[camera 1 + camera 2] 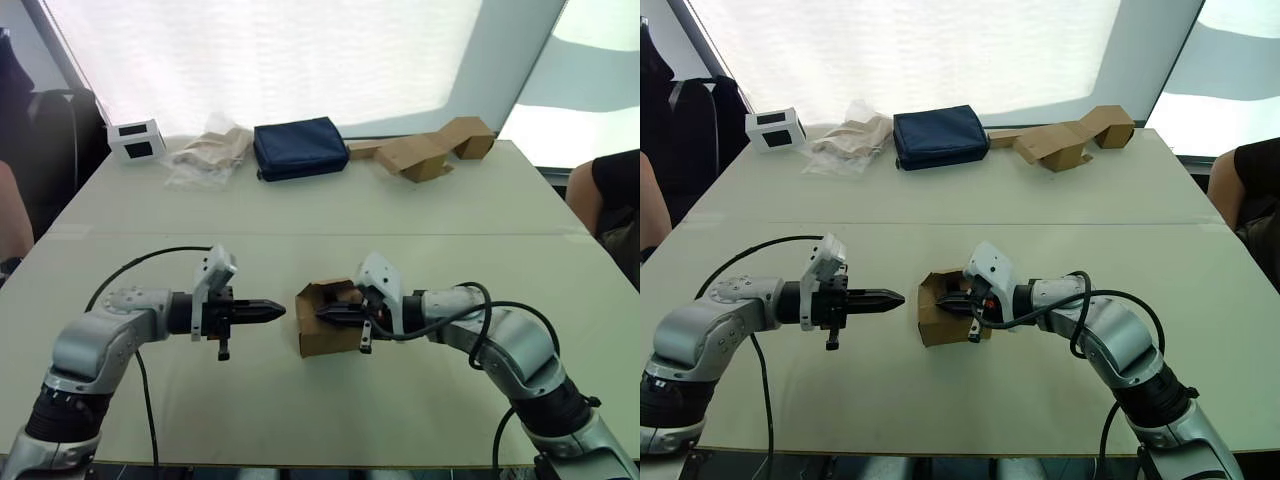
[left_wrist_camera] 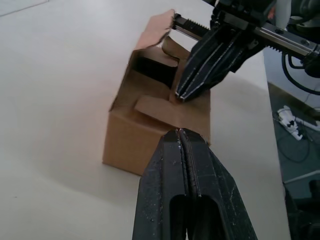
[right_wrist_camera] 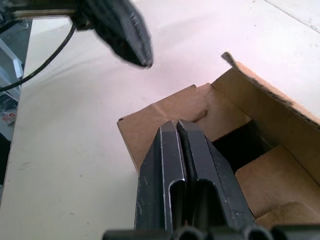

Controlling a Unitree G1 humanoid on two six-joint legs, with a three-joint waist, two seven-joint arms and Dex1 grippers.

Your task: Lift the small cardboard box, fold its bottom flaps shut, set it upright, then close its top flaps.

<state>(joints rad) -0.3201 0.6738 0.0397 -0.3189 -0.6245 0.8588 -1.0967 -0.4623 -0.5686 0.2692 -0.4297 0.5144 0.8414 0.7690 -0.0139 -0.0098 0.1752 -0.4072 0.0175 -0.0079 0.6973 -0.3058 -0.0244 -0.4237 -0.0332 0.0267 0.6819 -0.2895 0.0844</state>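
Upright, small cardboard box (image 1: 328,322) sits near table (image 1: 300,210) front edge, top flaps (image 2: 160,107) partly folded. Right gripper (image 1: 322,312), fingers pressed together, over box top. Left gripper (image 1: 280,312), fingers pressed together, just beside box.

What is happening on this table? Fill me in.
A two-armed robot is working on the small cardboard box standing upright near the front of the table. The right gripper, fingers shut, pokes down over the box's open top, where the top flaps are partly folded in but not closed. The left gripper, also shut, points at the box from beside it without touching. A blue pouch and other cardboard lie at the far edge.
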